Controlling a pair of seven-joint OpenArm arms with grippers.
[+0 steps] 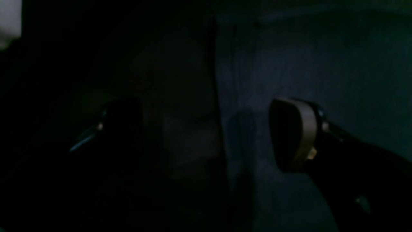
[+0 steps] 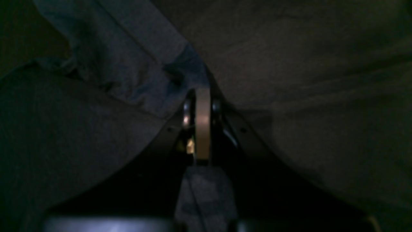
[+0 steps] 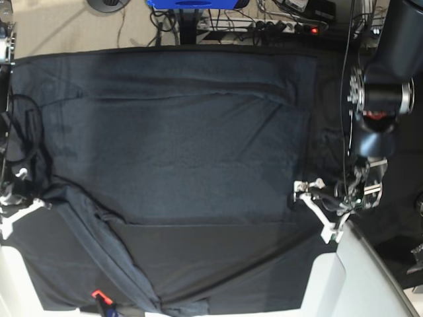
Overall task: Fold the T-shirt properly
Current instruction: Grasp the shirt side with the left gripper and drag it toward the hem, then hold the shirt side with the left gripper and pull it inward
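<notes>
1. Charcoal-grey knit — the T-shirt [image 3: 192, 152] lies spread flat over most of the table cloth [image 3: 264, 284], its far edge near the cloth's far edge and a bunched strip trailing from the left toward the middle of the cloth's near edge.
2. The left gripper [image 3: 317, 211] sits at the shirt's right edge in the base view, its white fingers [image 3: 328, 231] spread wide with nothing between them.
3. The right gripper [image 3: 16, 205] is at the shirt's left edge, jaws pressed together on a fold of the shirt.
4. The black cloth covers most of the table; beyond its far edge are pale floor, a blue object [image 3: 192, 3] and a tangle of cables [image 3: 284, 23].
5. A small red-and-blue item [image 3: 100, 300] lies at the cloth's near edge, beside the bunched strip.
6. The right wrist view shows what the base view cannot — the shirt fabric [image 2: 122, 74] pinched between the closed pads [image 2: 202, 122].
7. The left wrist view is very dark; one tan pad [image 1: 305, 132] stands over the shirt [image 1: 322, 64], well apart from its dim partner.
</notes>
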